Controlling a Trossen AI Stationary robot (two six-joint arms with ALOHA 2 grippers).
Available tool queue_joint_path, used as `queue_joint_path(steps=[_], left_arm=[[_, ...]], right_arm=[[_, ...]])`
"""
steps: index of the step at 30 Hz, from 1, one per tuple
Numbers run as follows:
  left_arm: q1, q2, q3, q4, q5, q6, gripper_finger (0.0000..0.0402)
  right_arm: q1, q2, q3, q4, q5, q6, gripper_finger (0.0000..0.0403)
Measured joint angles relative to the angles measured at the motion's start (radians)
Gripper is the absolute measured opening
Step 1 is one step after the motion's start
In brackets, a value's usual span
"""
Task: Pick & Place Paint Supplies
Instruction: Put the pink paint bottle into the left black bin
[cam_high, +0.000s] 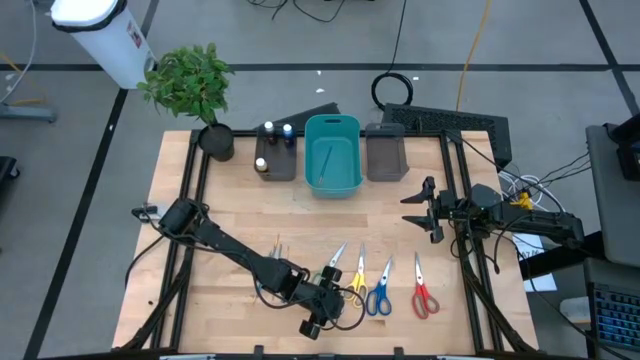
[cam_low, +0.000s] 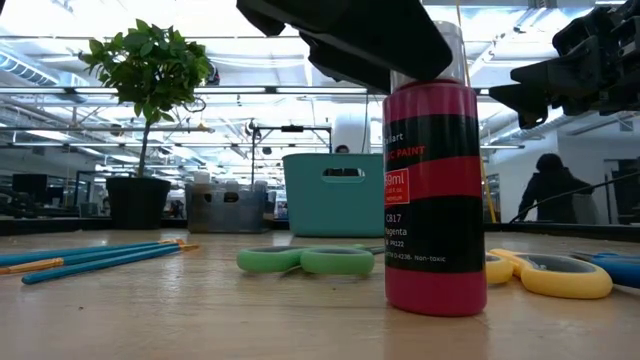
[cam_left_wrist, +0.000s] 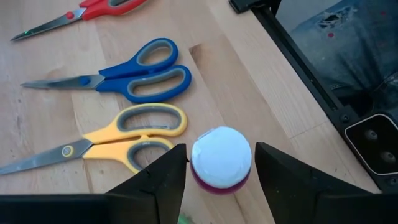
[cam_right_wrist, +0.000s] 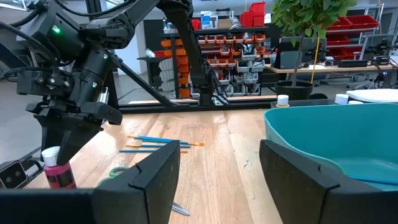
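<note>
Magenta paint bottle (cam_low: 433, 200), white cap (cam_left_wrist: 221, 156), upright on table (cam_high: 240, 215) at 6 o'clock edge, just beside yellow scissors (cam_left_wrist: 102, 144). Left gripper (cam_left_wrist: 217, 177) fingers flank cap, small gaps visible, not yet clamped. Label legible in low view only. Right gripper (cam_right_wrist: 217, 168) agape, empty, at 3 o'clock near teal bin (cam_right_wrist: 336, 140).

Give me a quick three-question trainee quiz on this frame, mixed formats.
1. True or false: the left gripper has its fingers on either side of the magenta paint bottle.
2. Which scissors lie nearest that bottle? A red B blue C yellow
3. Fill in: the bottle's cap is ____.

Key:
1. True; the bottle stands upright on the table, fingers flanking its cap.
2. C, the yellow scissors.
3. White.

The right gripper waits open near the teal bin.
</note>
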Motion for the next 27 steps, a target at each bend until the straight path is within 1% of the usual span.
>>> queue_joint_path(steps=[14, 27], left_arm=[[0.0, 0.0, 0.0, 0.0, -0.001, 0.0, 0.0195], [0.0, 0.0, 0.0, 0.0, -0.003, 0.04, 0.0195]], right_arm=[[0.0, 0.0, 0.0, 0.0, 0.0, 0.0, 0.0212], [0.0, 0.0, 0.0, 0.0, 0.0, 0.0, 0.0212]])
